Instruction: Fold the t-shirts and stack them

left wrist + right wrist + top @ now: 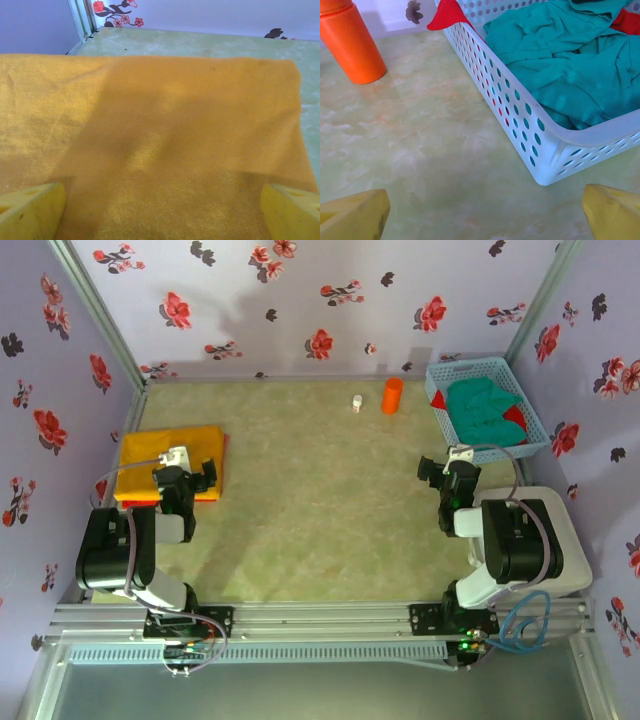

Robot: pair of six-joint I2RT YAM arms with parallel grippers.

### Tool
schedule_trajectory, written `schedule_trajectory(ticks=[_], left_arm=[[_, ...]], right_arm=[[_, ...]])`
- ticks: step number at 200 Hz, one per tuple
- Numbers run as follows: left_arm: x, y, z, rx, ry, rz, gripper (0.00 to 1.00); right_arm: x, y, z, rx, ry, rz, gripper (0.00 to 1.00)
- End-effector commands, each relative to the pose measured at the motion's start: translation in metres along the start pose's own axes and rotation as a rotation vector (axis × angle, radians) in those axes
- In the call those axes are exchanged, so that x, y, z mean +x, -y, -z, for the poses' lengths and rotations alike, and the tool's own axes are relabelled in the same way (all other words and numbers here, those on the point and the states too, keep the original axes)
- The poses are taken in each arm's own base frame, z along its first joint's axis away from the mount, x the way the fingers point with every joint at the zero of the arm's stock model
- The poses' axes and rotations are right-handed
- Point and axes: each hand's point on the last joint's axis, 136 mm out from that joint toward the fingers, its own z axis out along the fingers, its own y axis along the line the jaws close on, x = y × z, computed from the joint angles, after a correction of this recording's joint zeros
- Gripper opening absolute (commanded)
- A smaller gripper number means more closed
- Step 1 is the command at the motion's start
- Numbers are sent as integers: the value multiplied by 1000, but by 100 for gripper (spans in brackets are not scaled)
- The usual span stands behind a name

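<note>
Folded into a flat, smooth rectangle on the left side of the worktop (300, 540): a soft yellow-orange cloth t-shirt (160, 445), stacked on a red cloth layer (224, 452) peeking out along its right and near edges. Crumpled in a heap inside the light blue plastic lattice basket (555, 135) at the far right: a teal cloth t-shirt (570, 65), with red cloth (447, 15) showing beside it and draped over the rim.

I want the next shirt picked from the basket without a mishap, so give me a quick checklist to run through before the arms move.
1. Left gripper open, holding nothing: ok.
2. Right gripper open, holding nothing: ok.
3. Yellow-orange t-shirt folded flat on the table: ok.
4. Teal t-shirt on top in the basket: ok, though crumpled.
5. Orange cylinder standing apart from the basket: ok.
6. Red t-shirt free of the teal one: cannot tell.
</note>
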Motion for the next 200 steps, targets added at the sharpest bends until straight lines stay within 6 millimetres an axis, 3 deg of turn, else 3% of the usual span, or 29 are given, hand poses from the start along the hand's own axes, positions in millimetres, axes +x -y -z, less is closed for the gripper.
schedule_trajectory(ticks=[1, 200], left_arm=[[-6, 1, -4, 2, 10, -14, 100], [-5, 1, -4, 2, 10, -12, 100]], right_arm=[[-6, -1, -2, -7, 15, -1, 99], [-6, 2, -2, 7, 17, -6, 99]])
